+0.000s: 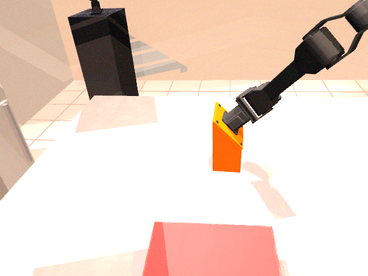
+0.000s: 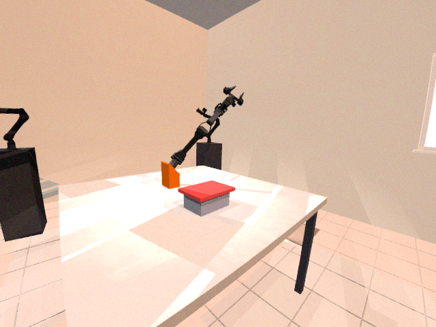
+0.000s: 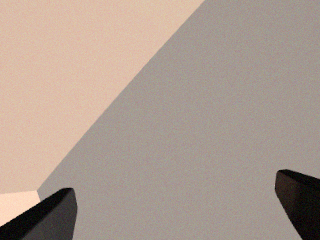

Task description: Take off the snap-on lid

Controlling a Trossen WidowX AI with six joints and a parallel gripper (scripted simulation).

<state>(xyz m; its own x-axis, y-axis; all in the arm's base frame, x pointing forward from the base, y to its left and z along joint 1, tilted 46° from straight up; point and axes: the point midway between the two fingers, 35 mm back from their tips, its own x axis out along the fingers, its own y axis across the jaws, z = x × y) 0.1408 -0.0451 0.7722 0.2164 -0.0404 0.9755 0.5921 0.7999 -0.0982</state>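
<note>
The storage box (image 2: 206, 206), a low grey container, stands on the white table (image 2: 140, 246) near its middle. Its red snap-on lid (image 2: 206, 189) is seated flat on top and overhangs the grey walls a little on every side, so whatever is inside is hidden. In the top view only the lid (image 1: 217, 249) shows, at the bottom edge of the picture. Just behind the box, apart from it, is an orange wedge-shaped mount (image 2: 169, 177) on the table, with a yellow sloping face (image 1: 218, 114) that the dark arm (image 1: 296, 68) is fixed to. From there the arm (image 2: 197, 135) rises at a slant, up and away from the box. The gripper (image 2: 237, 90) is at its high end, well above and behind the lid and pointing upward. In the wrist view the gripper (image 3: 170, 227) has its two dark fingertips spread nearly to full width, with only wall and ceiling between them; it holds nothing.
</note>
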